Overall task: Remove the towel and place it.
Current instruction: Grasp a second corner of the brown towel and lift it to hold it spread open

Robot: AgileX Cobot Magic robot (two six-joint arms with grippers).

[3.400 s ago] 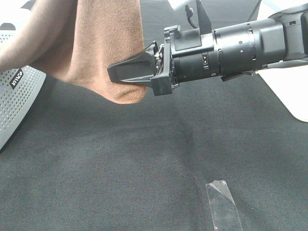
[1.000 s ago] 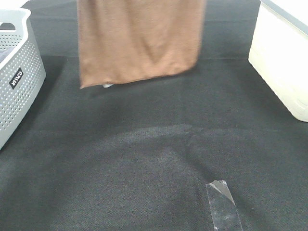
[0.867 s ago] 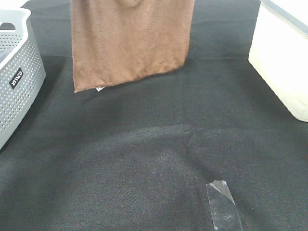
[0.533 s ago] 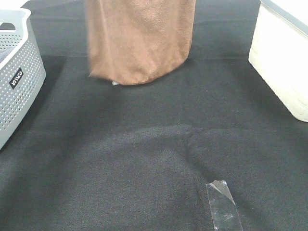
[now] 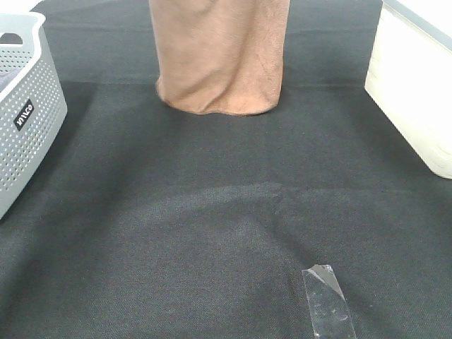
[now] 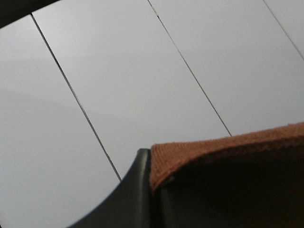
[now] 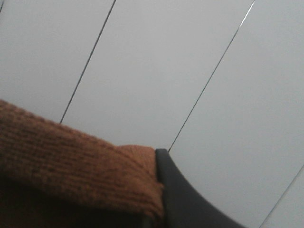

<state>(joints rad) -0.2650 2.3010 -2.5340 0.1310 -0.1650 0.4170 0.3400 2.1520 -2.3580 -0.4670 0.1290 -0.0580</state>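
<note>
The brown towel [image 5: 219, 56] hangs from the top centre of the high view, its upper edge out of frame. A second ago it hung wide and flat, with a small white tag showing at its lower left corner. Now it has drawn in to a narrow, curved column, the tag is hidden, and its rounded lower fold sits higher in the frame. That fold looks close to the black surface [image 5: 212, 212], but whether it touches cannot be told from this angle. Each wrist view shows a dark finger tight against a towel edge with pale ceiling panels behind it, so the left hand [image 6: 153, 199] and the right hand [image 7: 159, 190] are both clenched on the cloth. The narrowing suggests the hands have come closer together or the cloth has swung. The towel is off its start point but not yet laid down. A grey perforated basket [image 5: 28, 120] stands at the left edge and a white box [image 5: 417, 92] at the right.
</note>
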